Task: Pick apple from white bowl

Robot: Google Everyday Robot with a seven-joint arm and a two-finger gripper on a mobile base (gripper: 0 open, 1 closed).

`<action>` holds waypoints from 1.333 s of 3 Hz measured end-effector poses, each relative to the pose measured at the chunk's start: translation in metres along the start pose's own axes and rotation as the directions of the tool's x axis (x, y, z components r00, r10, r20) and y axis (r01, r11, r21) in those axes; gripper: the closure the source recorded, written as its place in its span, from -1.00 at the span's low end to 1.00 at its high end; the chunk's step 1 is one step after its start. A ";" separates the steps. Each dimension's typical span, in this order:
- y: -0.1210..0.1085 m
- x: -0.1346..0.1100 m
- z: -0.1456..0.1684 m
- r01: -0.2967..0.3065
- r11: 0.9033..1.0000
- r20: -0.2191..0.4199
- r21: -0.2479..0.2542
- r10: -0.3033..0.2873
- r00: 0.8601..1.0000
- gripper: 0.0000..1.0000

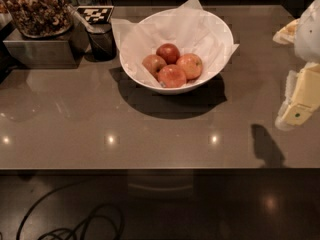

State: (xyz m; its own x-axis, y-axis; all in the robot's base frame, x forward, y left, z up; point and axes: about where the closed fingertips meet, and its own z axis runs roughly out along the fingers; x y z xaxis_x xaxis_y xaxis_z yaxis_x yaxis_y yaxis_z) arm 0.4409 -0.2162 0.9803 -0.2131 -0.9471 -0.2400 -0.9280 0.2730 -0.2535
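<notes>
The smooth, round white bowl (200, 87) sits on the glossy grey-brown table (150, 129), lined with crinkled white paper (190, 24) whose corners jut past the rim. Four apples huddle in its hollow. The apple (190, 65), palest and orange-pink, lies on the right of the cluster, touching the deep red apple (168, 53) behind it and a redder one (171, 76) in front. The cream, blocky pincer (292, 116) hangs over the table's right edge, well apart from the bowl; it is spread wide.
</notes>
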 end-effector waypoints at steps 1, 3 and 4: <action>-0.024 -0.017 -0.001 0.025 1.000 0.097 0.003 -0.025 0.995 -1.00; -0.099 -0.082 -0.010 0.105 0.994 0.318 0.018 -0.105 0.942 -1.00; -0.124 -0.123 0.003 0.174 0.985 0.380 -0.011 -0.157 0.912 -1.00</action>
State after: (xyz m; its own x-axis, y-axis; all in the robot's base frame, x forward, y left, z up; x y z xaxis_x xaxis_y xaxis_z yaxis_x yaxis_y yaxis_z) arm 0.5833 -0.1335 1.0382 0.0674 -0.8423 -0.5347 -0.9541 0.1022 -0.2813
